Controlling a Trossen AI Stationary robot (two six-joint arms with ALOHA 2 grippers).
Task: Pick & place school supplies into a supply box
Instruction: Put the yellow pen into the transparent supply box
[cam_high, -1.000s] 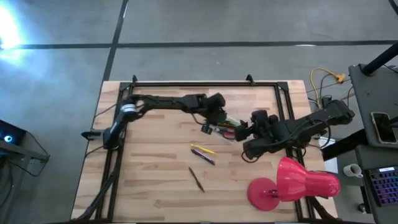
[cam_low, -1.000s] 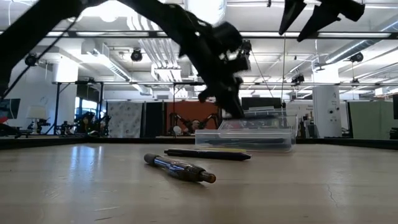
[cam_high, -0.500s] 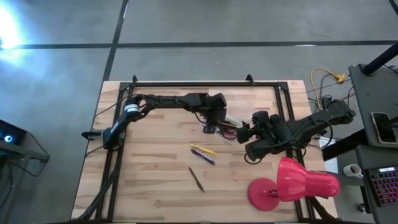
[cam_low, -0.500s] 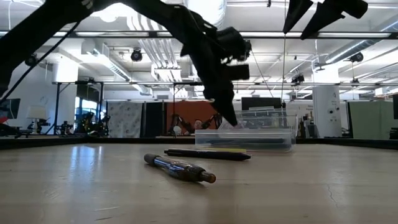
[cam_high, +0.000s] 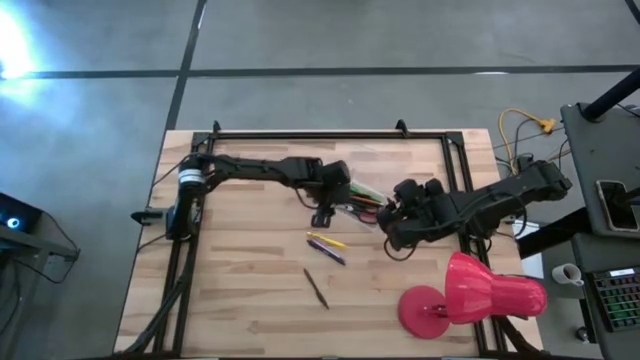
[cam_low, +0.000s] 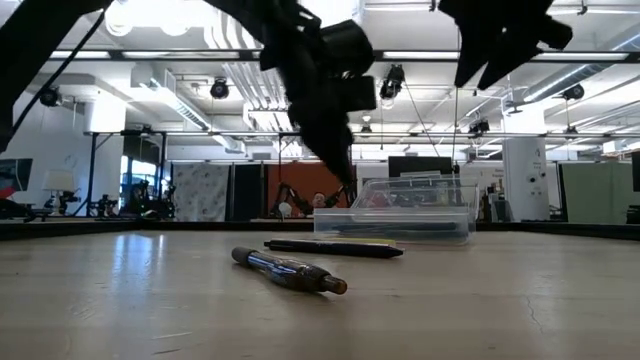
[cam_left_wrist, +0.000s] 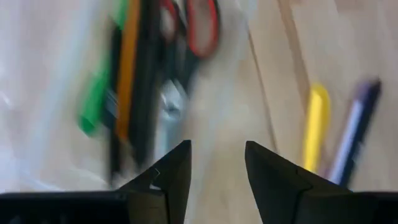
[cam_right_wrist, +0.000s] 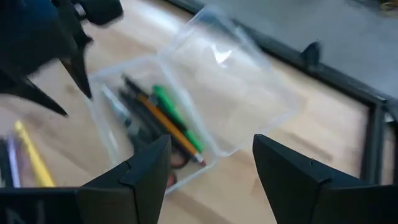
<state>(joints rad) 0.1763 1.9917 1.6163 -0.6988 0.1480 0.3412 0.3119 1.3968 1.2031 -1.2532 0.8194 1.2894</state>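
Observation:
The clear supply box (cam_high: 362, 200) lies mid-table with its lid (cam_right_wrist: 239, 81) flapped open on the far side. Inside lie a green pen (cam_left_wrist: 96, 102), an orange pencil (cam_left_wrist: 127, 68), dark pens and red-handled scissors (cam_left_wrist: 202, 28). A yellow pen (cam_left_wrist: 316, 124) and a purple pen (cam_left_wrist: 356, 130) rest on the wood beside the box, and a dark pen (cam_high: 316, 288) lies nearer the front. My left gripper (cam_left_wrist: 217, 165) hovers open over the box's near-left end (cam_high: 322, 212). My right gripper (cam_right_wrist: 211, 171) stands open, raised to the right of the box (cam_high: 388, 222).
A large pink-red lamp-shaped object (cam_high: 470, 295) lies at the near right corner. A black frame (cam_high: 330, 133) runs along the far edge and both sides of the wooden table. Bare wood stretches left of and in front of the loose pens.
My left gripper has drawn back from over the box, going toward the table's near-left and staying at about the same height. My right gripper has come down slightly. The box and the loose pens have stayed where they were.

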